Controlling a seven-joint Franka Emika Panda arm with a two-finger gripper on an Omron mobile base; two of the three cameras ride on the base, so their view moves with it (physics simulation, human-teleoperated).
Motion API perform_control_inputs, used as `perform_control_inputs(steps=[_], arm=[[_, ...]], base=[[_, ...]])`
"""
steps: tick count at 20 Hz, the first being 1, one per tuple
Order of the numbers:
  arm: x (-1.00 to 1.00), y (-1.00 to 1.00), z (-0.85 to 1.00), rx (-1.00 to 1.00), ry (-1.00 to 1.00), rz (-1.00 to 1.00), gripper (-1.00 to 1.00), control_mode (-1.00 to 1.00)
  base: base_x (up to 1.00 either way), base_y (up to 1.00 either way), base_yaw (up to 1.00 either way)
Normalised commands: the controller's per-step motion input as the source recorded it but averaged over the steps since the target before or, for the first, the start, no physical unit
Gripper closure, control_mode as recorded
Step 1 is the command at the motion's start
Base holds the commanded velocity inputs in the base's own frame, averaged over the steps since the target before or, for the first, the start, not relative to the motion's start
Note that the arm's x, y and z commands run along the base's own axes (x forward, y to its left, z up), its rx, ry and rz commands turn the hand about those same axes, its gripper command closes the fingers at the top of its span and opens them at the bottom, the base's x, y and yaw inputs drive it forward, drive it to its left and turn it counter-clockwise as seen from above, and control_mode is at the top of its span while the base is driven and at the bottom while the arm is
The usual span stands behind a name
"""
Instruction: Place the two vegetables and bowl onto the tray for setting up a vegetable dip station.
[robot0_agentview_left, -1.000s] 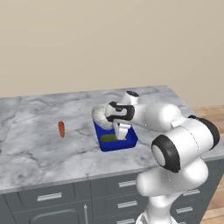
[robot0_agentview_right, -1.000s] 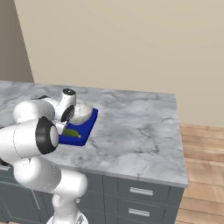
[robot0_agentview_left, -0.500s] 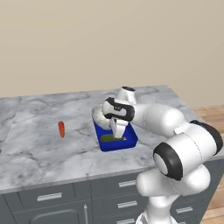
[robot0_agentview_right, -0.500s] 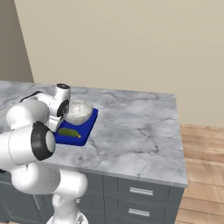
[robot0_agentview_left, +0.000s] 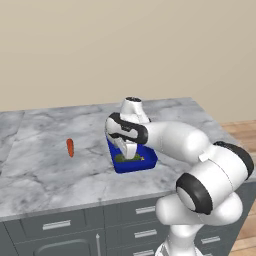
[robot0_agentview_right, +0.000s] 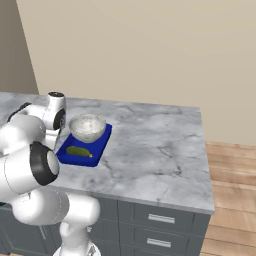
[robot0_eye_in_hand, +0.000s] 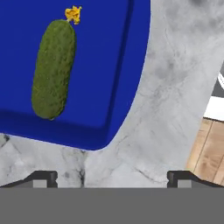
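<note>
The deep blue tray (robot0_agentview_right: 98, 148) lies on the marble counter. The dark green cucumber (robot0_agentview_right: 78, 151) with its yellowish tip lies flat in the tray's near half, also clear in the hand view (robot0_eye_in_hand: 54, 69). At the tray's far end sits the white-grey speckled bowl (robot0_agentview_right: 88, 127). The orange-red carrot (robot0_agentview_left: 70, 147) lies alone on the counter, well left of the tray (robot0_agentview_left: 145, 162). My gripper (robot0_eye_in_hand: 111, 179) is open, hovering over the tray's corner and rim (robot0_eye_in_hand: 131, 65) with nothing between its fingertips (robot0_eye_in_hand: 42, 177). In the left base view the arm hides the bowl.
The grey marble counter (robot0_agentview_right: 155, 145) stretches wide to the right of the tray, with its front edge near the tray's end. Grey drawers (robot0_agentview_right: 160, 217) run below it. A beige wall stands behind, and wooden floor (robot0_agentview_right: 232, 170) lies off the counter's right end.
The arm has swung left across the tray toward its left side. The cucumber and bowl stay where they were on the tray, and the carrot has not moved.
</note>
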Motion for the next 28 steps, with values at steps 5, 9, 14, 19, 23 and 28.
perform_control_inputs(steps=[5,9,14,19,23,28], arm=[[-0.02,0.39,0.18,-0.03,0.01,0.39,-1.0,-1.0],[0.07,0.34,0.08,-0.02,0.0,0.49,-1.0,-1.0],[0.13,0.28,0.01,0.0,-0.02,0.51,-1.0,-1.0],[0.2,0.31,0.0,0.0,-0.1,0.41,-1.0,-1.0],[0.28,0.32,0.03,0.0,-0.12,0.23,-1.0,-1.0],[0.27,0.28,0.01,0.0,-0.1,0.14,-1.0,-1.0]], base=[[0.0,0.0,0.0],[0.0,0.0,0.0],[0.0,0.0,0.0],[0.0,0.0,0.0],[0.0,0.0,0.0],[0.0,0.0,0.0]])
